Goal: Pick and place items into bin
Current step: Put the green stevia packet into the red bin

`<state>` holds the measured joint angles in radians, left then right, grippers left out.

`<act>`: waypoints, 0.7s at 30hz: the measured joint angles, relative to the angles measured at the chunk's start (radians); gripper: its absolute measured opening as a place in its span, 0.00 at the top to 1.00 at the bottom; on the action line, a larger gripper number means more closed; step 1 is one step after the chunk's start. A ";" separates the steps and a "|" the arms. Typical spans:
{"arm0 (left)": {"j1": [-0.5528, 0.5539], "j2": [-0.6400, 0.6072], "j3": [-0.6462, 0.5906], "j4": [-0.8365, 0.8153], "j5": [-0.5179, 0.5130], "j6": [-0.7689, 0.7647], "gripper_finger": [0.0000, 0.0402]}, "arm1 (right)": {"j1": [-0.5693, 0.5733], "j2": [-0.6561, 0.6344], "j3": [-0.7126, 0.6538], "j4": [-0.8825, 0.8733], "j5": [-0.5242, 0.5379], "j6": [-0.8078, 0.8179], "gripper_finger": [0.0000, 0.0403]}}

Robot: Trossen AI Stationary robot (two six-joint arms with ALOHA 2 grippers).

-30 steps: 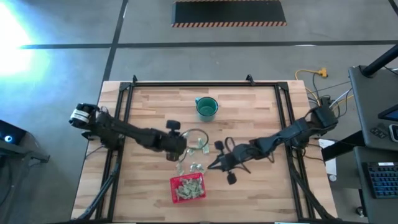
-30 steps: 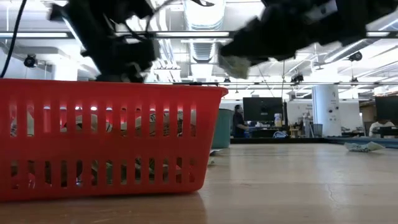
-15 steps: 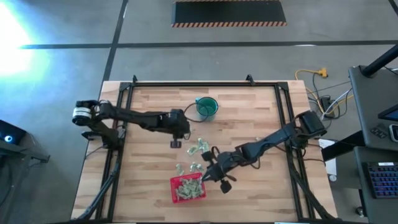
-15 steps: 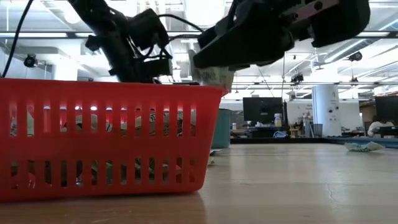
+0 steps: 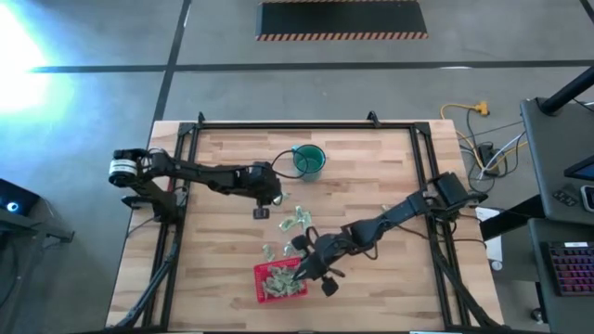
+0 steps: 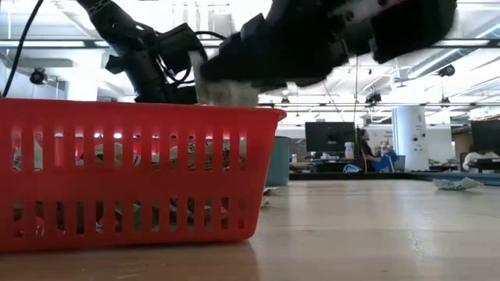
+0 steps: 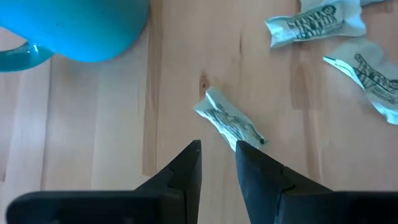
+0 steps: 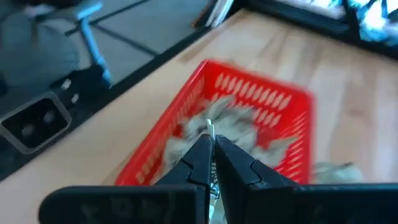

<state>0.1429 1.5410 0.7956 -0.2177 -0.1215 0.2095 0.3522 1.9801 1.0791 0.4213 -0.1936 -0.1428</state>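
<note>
The red bin (image 5: 258, 282) stands near the table's front edge with several pale packets inside. My right gripper (image 5: 299, 266) hangs over its right part, shut on one packet (image 6: 225, 92) just above the rim (image 6: 133, 113). More packets (image 5: 297, 220) lie loose on the wood between the bin and the teal cup (image 5: 308, 160). My left gripper (image 7: 217, 152) is beside the cup, slanting down, open by a narrow gap with nothing in it. A single packet (image 7: 230, 121) lies flat just ahead of its fingertips; I cannot tell if it touches one. My right gripper pinches a pale packet between its two fingertips; only a thin edge (image 8: 210, 129) shows past them in the wrist view. The fingers slant down from the table's right side. The packet hangs below them, lifted clear above the bin's packets.
Two packets (image 7: 314, 25) lie farther ahead of my left gripper. A few more (image 5: 271, 250) rest on the table just beyond the bin's far wall. Black rails frame the table on the left, right and far sides.
My left gripper has swung away from the loose packets toward the far edge and the teal cup, rolling a little. My right gripper has carried its packet toward the left and near edges and sunk, from beside the bin to over it.
</note>
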 joint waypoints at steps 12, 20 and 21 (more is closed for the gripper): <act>0.000 0.000 0.000 0.016 -0.001 -0.007 0.80 | 0.003 0.035 0.077 -0.111 -0.060 -0.040 0.89; 0.000 0.000 -0.001 0.018 -0.002 -0.016 0.80 | 0.003 0.031 0.075 -0.111 -0.061 -0.041 0.67; 0.000 0.000 -0.001 0.018 -0.002 -0.017 0.80 | 0.003 0.027 0.075 -0.114 -0.061 -0.043 0.65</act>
<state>0.1429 1.5410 0.7942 -0.1993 -0.1230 0.1926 0.3557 2.0075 1.1542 0.3073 -0.2550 -0.1857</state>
